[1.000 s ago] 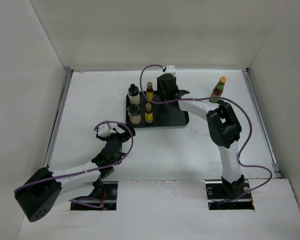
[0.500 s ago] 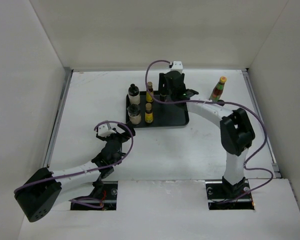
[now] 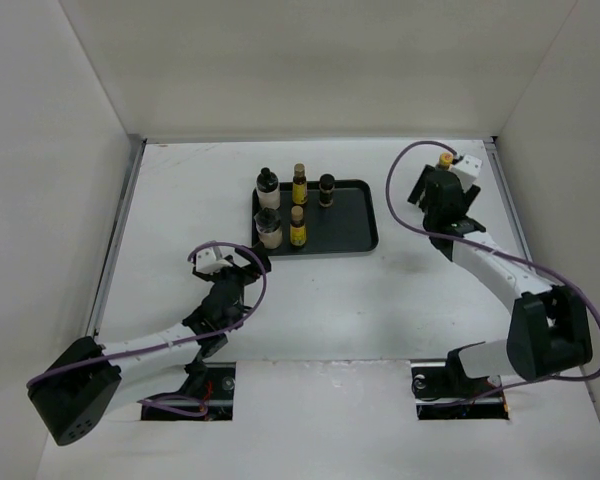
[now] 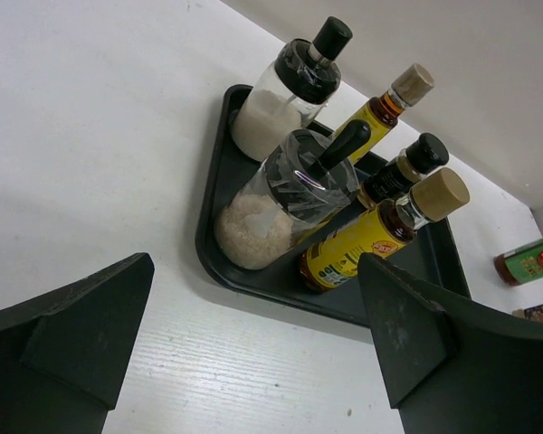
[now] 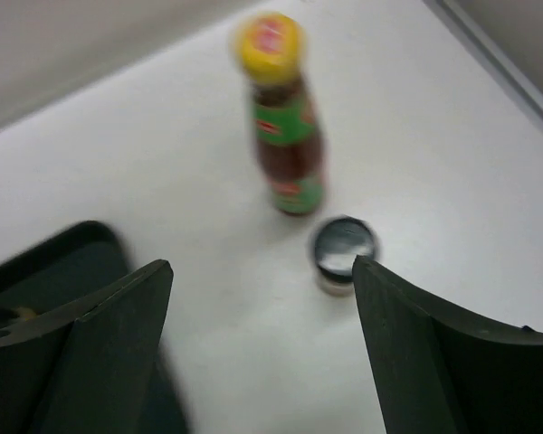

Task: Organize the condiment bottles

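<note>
A black tray (image 3: 350,232) holds two white bottles with black caps (image 3: 267,184) (image 3: 270,229), two slim yellow-labelled bottles (image 3: 299,184) (image 3: 297,228) and one short dark bottle (image 3: 326,189). The left wrist view shows them too: the tray (image 4: 219,262), a white bottle (image 4: 270,203), a yellow-labelled bottle (image 4: 366,242) and the dark bottle (image 4: 400,170). The red-green bottle with yellow cap (image 5: 287,145) stands on the table right of the tray, with a second short dark bottle (image 5: 343,254) beside it. My right gripper (image 5: 262,353) (image 3: 432,186) is open and empty just before these two. My left gripper (image 4: 253,362) (image 3: 242,262) is open and empty, near the tray's front left corner.
White walls enclose the table on three sides. A metal rail (image 3: 516,230) runs along the right edge near the red-green bottle, whose cap (image 3: 444,158) shows past my right wrist. The right half of the tray is bare.
My right arm has swung from over the tray to the right, up to the red-green bottle. The short dark bottle now stands uncovered on the tray. My left arm has not moved.
</note>
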### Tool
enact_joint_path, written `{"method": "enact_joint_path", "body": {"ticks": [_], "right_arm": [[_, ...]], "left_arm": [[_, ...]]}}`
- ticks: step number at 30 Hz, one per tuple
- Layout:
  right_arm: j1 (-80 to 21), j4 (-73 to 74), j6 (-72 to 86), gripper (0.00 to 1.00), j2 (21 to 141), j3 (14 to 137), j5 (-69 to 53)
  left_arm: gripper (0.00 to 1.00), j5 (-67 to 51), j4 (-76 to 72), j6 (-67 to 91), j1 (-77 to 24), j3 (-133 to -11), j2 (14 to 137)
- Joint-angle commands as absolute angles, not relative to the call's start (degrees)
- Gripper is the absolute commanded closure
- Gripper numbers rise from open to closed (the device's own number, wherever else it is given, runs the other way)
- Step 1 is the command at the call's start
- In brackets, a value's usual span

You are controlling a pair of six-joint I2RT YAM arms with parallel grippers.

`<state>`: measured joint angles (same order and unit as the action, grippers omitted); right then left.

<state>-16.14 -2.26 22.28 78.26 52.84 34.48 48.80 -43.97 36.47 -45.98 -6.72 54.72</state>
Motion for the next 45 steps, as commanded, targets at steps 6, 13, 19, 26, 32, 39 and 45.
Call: {"method": "enact_joint_path", "body": {"ticks": [6, 13, 19, 26, 32, 39, 45], "right_arm": [[-8.58, -2.19, 23.2, 0.13, 83.22, 52.73, 34.64], [-4.71, -6.85, 23.55, 0.28, 89.82, 55.46, 27.6], [-4.0, -7.47, 23.47, 0.48, 92.81, 57.13, 27.07], [-6.88, -7.56, 23.47, 0.66, 89.31, 55.99, 28.47], [-20.32, -7.91, 20.92, 0.65, 84.55, 56.6, 29.09], [-34.92, -8.79, 21.27, 0.64, 90.43, 62.83, 28.48], [-41.26, -9.4, 21.0, 0.64, 97.64, 66.44, 27.16]], "left_arm": [[0.0, 47.37, -46.32, 37.18, -46.36, -8.09, 55.02], [0.0, 47.29, -46.32, 37.27, -46.45, -8.44, 56.25], [0.0, 47.2, -46.32, 37.27, -46.45, -8.52, 56.68], [0.0, 47.2, -46.32, 37.35, -46.19, -8.7, 57.39], [0.0, 46.76, -46.58, 37.53, -46.1, -8.88, 57.83], [0.0, 46.76, -46.67, 37.53, -45.83, -8.53, 56.78], [0.0, 46.76, -46.67, 37.53, -45.83, -8.26, 56.34]]}}
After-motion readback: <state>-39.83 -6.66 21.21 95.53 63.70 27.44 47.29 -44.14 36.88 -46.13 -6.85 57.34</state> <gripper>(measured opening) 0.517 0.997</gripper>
